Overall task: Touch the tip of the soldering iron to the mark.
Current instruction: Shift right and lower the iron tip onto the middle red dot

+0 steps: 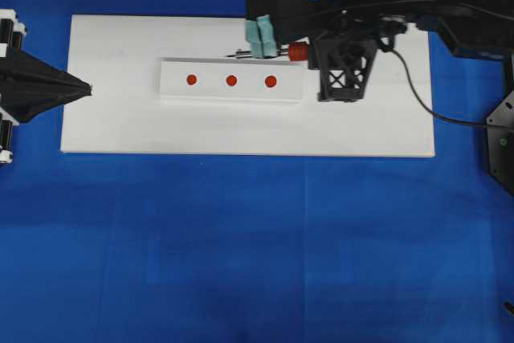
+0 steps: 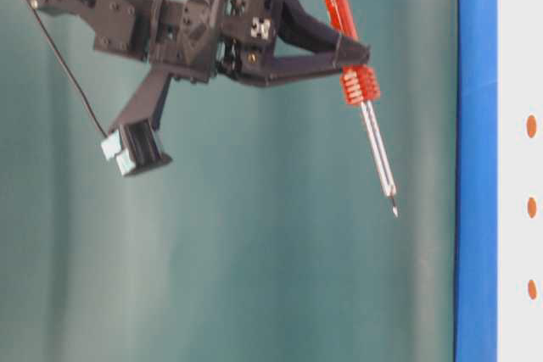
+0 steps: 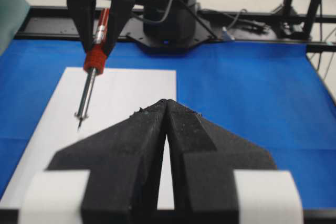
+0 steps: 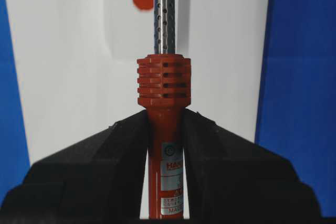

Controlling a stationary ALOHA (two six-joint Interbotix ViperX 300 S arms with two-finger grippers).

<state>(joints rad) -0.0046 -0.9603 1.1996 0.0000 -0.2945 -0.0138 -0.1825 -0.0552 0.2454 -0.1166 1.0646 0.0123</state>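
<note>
My right gripper (image 4: 164, 116) is shut on the orange-red handle of the soldering iron (image 4: 164, 85), just behind its ribbed collar. From overhead, the iron (image 1: 277, 53) lies along the far edge of the white block (image 1: 177, 90), with its tip (image 1: 229, 55) just beyond the mark (image 1: 231, 80), the middle red dot. The table-level view shows the tip (image 2: 394, 209) in the air, level with the mark (image 2: 531, 207) but well apart from it. My left gripper (image 3: 166, 102) is shut and empty at the white board's left end (image 1: 87, 88).
The block rests on a white board (image 1: 361, 130) over blue cloth (image 1: 241, 247). Outer red dots (image 1: 191, 79) (image 1: 271, 81) flank the mark. The iron's black cord (image 1: 418, 90) trails right from the arm. Black rails and arm bases (image 3: 173, 19) stand at the far side.
</note>
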